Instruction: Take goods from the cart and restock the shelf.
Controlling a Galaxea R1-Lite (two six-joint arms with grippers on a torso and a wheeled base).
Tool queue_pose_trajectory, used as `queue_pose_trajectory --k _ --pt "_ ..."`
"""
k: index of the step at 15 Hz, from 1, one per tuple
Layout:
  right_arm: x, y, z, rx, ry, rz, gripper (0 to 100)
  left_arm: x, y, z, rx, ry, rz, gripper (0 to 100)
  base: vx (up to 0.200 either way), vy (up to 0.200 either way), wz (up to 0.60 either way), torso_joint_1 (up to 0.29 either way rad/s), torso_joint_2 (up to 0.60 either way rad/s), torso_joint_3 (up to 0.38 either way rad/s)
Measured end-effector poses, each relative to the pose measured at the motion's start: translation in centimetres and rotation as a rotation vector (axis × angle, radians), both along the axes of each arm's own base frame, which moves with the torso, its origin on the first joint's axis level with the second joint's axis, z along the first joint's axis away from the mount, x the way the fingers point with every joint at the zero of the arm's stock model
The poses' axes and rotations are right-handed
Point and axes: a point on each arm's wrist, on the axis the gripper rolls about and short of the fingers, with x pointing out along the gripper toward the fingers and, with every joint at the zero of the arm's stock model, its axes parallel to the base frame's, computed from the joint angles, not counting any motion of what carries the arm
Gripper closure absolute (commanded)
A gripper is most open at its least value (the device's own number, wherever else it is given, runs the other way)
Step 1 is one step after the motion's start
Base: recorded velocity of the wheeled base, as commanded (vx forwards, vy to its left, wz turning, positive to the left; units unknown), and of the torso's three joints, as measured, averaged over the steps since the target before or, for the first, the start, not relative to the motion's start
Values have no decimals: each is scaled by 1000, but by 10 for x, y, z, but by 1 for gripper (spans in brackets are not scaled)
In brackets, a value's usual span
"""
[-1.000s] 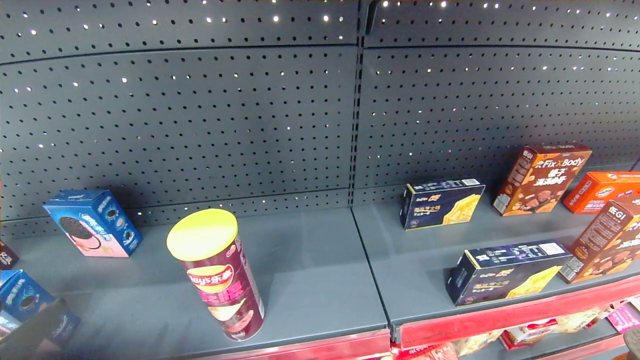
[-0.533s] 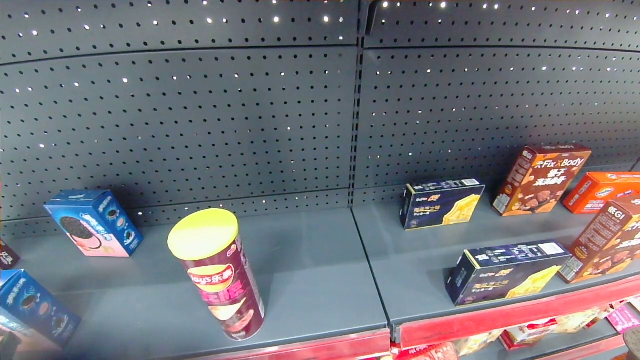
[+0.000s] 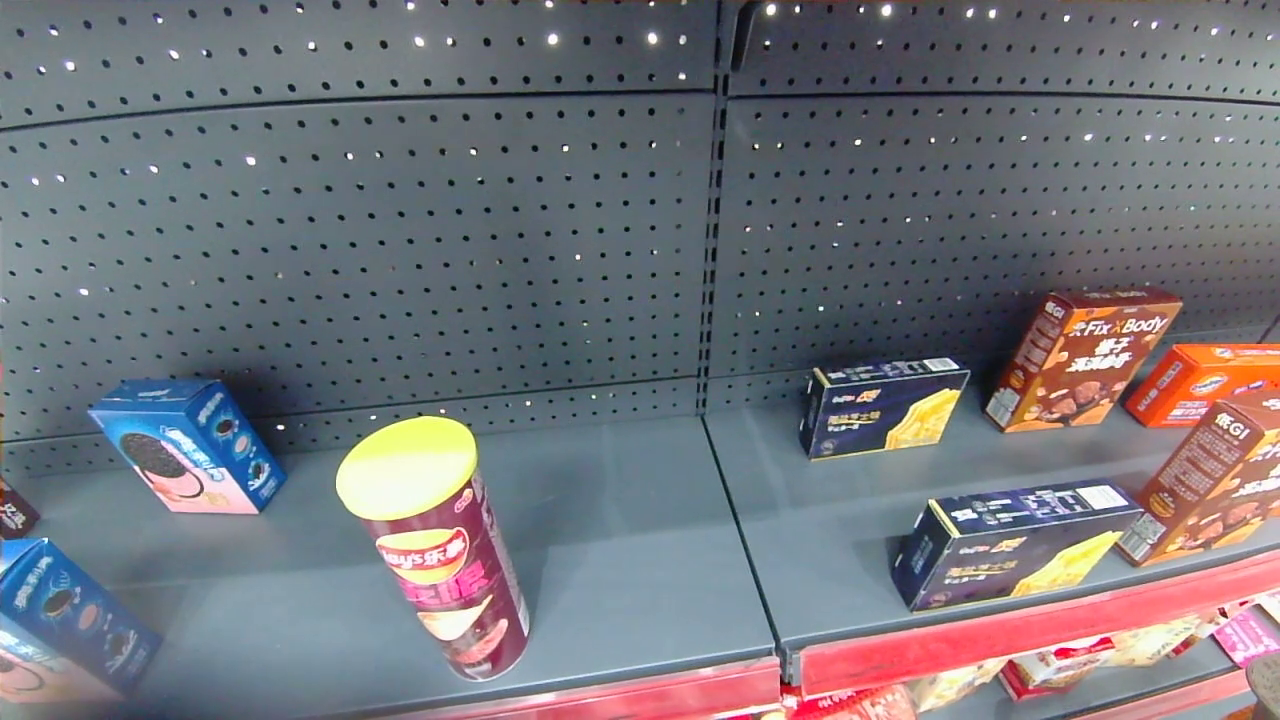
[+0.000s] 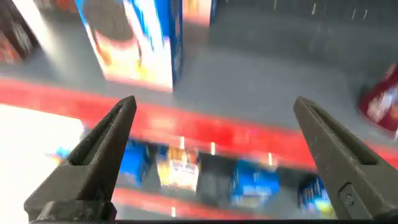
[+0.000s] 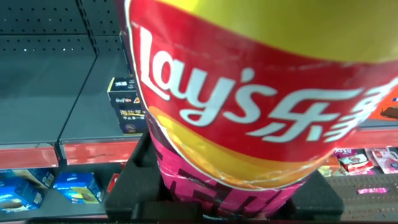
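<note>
Grey shelf [image 3: 620, 540] runs wide — a maroon chip can [image 3: 440, 560] stands upright near its front edge, left of centre. Right gripper [image 5: 224, 208] clamps a second chip can [image 5: 249, 118] out in front of the shelf. Left gripper [image 4: 214, 102] hangs, jaws spread wide — blue cookie box [image 4: 134, 40] beyond.

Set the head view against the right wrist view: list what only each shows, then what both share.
Head view only: a chip can standing upright, blue cookie boxes, brown boxes. Right wrist view only: a second can close before the camera, blue packs on a lower level. Both: the grey shelf and a dark blue box.
</note>
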Motion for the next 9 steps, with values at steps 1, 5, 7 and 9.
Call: queue_pose_trajectory --k 1,5,7,9 --pt "1 0 1 1 2 2 100 -3 -2 1 13 -13 1 0 0 0 0 0 0 0" --pt "1 0 2 1 1 2 100 -8 -4 4 58 -55 102 0 0 0 0 0 0 0" --pt "0 0 3 3 -5 -9 100 -9 -3 5 68 -54 233 0 0 0 0 0 0 0" --pt "-1 0 4 3 -12 -5 100 -11 -1 4 77 -49 361 0 0 0 0 0 0 0"
